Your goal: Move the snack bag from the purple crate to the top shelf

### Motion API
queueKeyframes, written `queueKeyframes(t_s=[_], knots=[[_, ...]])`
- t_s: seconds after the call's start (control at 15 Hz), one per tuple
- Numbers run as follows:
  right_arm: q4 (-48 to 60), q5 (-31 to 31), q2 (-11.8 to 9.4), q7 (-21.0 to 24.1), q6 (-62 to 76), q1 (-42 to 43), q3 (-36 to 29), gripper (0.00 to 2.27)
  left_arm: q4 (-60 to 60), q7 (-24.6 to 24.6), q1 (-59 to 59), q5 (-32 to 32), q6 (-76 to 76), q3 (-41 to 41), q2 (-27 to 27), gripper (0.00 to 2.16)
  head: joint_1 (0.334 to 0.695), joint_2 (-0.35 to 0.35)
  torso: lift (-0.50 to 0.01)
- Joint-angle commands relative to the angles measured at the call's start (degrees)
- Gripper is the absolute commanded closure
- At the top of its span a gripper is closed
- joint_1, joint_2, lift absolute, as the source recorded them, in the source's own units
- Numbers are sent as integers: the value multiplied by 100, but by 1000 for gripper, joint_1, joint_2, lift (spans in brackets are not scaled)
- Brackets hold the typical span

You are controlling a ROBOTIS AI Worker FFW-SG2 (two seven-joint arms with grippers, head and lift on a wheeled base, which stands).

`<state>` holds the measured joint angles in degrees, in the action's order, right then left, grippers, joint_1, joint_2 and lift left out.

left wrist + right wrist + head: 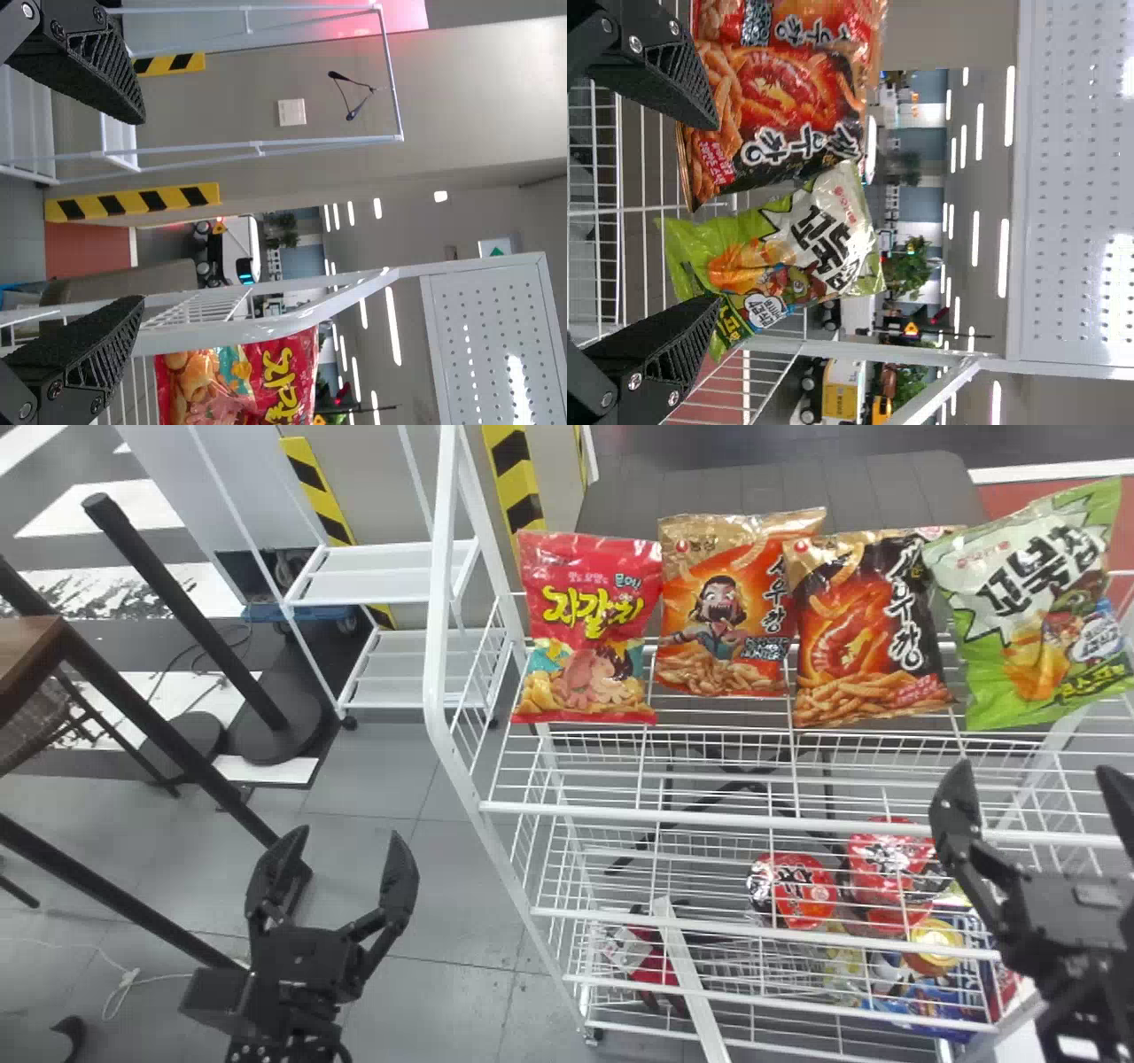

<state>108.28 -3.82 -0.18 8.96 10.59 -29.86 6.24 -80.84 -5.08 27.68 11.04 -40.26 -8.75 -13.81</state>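
Four snack bags stand side by side on the top shelf (620,810) in the head view: a red bag (589,615), an orange bag (728,633), a black-and-orange bag (864,638) and a green bag (1032,615). My right gripper (1035,775) is open over the shelf's front rail, nearest the green bag, holding nothing. Off the shelf's left side, above the floor, my left gripper (344,841) is open and empty. In the left wrist view the left gripper (142,211) has the red bag (239,385) beyond it. From the right gripper (718,212), the green bag (788,243) appears ahead.
Lower wire shelves hold red cups (791,890) and other packs (935,1001). The rack's white left post (438,602) rises between the left arm and the bags. A white rack (385,571), black posts (186,611) and a brown table (27,664) stand at the left.
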Motion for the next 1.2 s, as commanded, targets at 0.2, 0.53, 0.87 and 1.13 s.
queueKeyframes(t_s=[0.2,0.53,0.87,1.13], knots=[[-228,-163,23,-9,720,-442,97,157,-161,-11,89,-15,226,-4,45,100,695,268,9],[-228,-216,23,-88,878,-495,141,154,-442,-28,150,-155,700,-92,133,100,695,281,9],[-228,-216,23,-88,825,-495,141,144,-459,-142,168,-76,788,-180,159,100,695,286,9],[-228,-225,23,-79,790,-468,158,144,-503,-142,185,-76,788,-180,159,100,695,291,9]])
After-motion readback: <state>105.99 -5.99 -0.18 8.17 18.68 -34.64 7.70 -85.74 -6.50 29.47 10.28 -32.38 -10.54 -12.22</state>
